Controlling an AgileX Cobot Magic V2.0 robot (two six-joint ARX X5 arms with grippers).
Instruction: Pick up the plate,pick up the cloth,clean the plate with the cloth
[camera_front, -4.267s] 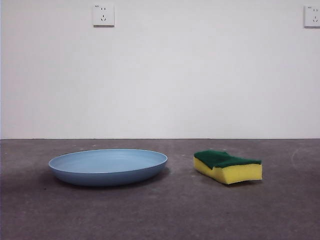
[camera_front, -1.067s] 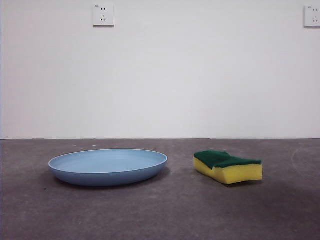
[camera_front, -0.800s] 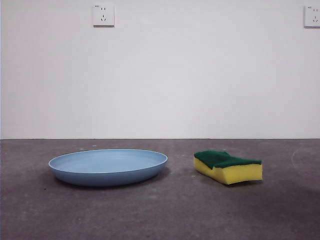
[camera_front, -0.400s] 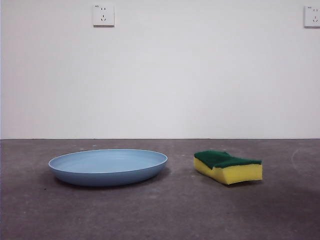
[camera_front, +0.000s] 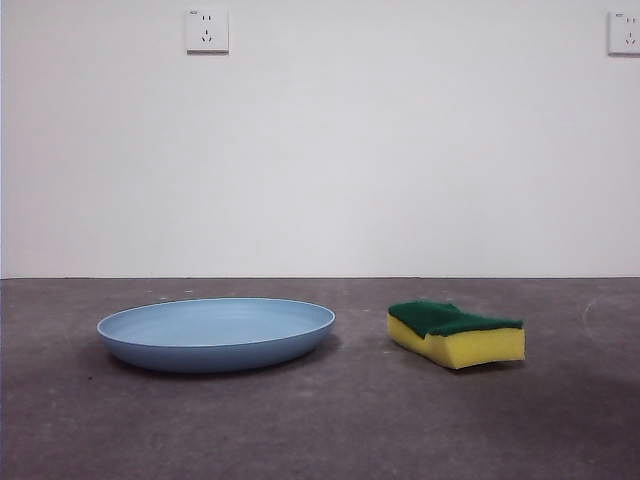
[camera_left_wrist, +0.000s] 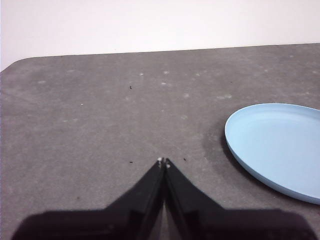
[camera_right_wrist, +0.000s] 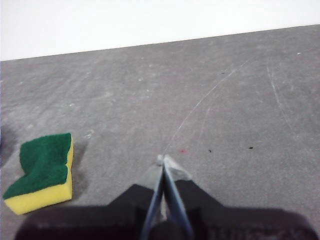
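The left gripper (camera_left_wrist: 163, 162) has its two black jaws pressed together — the tips meet in a single point, with nothing between them. It hangs over bare grey table (camera_left_wrist: 90, 110), which is scuffed and dotted with pale specks and a few dark flecks near the tips. The plate (camera_left_wrist: 280, 145) lies off to one side of the closed tips, well apart from them — light blue, round, shallow, sitting flat, part of it cut off by the picture's edge. Beyond the tips the table ends at a rounded corner against a white wall (camera_left_wrist: 160, 22).
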